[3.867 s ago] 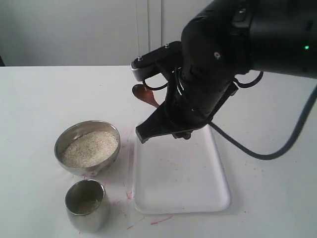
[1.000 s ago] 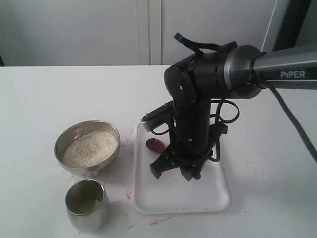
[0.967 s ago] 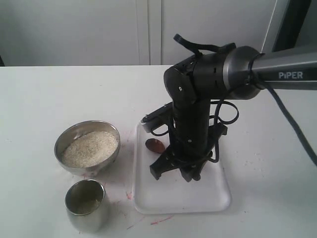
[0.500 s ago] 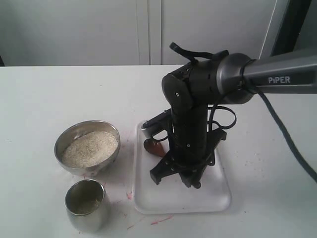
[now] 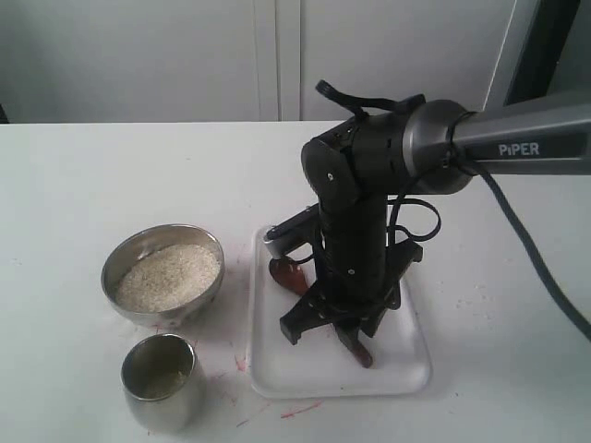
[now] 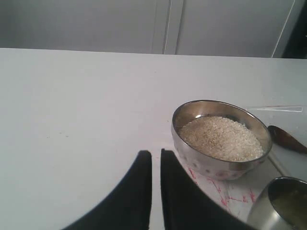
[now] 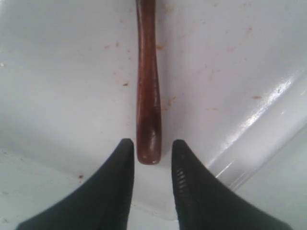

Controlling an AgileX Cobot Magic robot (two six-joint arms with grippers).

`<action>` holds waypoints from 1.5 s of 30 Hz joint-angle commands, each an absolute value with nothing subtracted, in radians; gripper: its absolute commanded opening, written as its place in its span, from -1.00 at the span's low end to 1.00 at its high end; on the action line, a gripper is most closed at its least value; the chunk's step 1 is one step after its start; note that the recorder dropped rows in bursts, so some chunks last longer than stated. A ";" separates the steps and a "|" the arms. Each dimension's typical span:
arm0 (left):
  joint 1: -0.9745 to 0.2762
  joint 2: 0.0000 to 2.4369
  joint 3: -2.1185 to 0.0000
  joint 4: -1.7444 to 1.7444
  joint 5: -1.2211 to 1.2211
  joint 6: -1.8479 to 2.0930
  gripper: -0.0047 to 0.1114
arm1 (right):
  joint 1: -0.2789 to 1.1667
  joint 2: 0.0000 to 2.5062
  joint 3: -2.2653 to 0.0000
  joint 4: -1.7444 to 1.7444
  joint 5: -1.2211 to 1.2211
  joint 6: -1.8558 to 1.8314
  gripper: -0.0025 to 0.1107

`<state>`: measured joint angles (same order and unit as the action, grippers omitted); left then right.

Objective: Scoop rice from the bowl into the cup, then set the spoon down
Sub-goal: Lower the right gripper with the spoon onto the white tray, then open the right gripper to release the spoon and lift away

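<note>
The reddish-brown spoon (image 5: 287,275) lies on the white tray (image 5: 288,367), scoop toward the bowl, handle end (image 5: 361,352) poking out under the arm. My right gripper (image 5: 329,323) stands over it, open; in the right wrist view the spoon handle (image 7: 147,96) ends just between the fingertips (image 7: 125,149) with a gap on each side of my right gripper (image 7: 152,146). The steel bowl (image 5: 128,309) holds rice (image 5: 169,275). The steel cup (image 5: 162,388) stands in front of it with some rice inside. My left gripper (image 6: 156,153) is slightly open, empty, beside the bowl (image 6: 201,158).
The tray sits right of the bowl, and its rim (image 7: 249,158) runs close to the right fingertips. Red marks (image 5: 300,408) streak the white table near the cup and tray. The cup (image 6: 283,211) and spoon scoop (image 6: 285,139) show in the left wrist view.
The right arm came down from above the table to the tray with the spoon. Within the last second the spoon came to rest flat and its handle end now shows clear of the fingers.
</note>
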<state>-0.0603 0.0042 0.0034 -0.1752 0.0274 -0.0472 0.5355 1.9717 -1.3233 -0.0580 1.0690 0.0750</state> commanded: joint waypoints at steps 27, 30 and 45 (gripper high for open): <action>-0.063 0.000 0.000 -0.185 0.024 -0.049 -0.67 | 0.528 1.391 -0.979 -0.053 0.550 0.098 -0.96; -0.063 0.000 0.000 -0.185 0.024 -0.049 -0.67 | 0.528 1.285 -0.893 -0.053 0.453 0.098 -0.96; -0.063 0.000 0.000 -0.185 0.024 -0.049 -0.67 | 0.528 0.797 -0.593 -0.034 0.271 0.101 -0.96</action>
<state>-0.0603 0.0042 0.0034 -0.1752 0.0274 -0.0472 0.5339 0.8674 -0.6384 -0.0343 0.3010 0.0964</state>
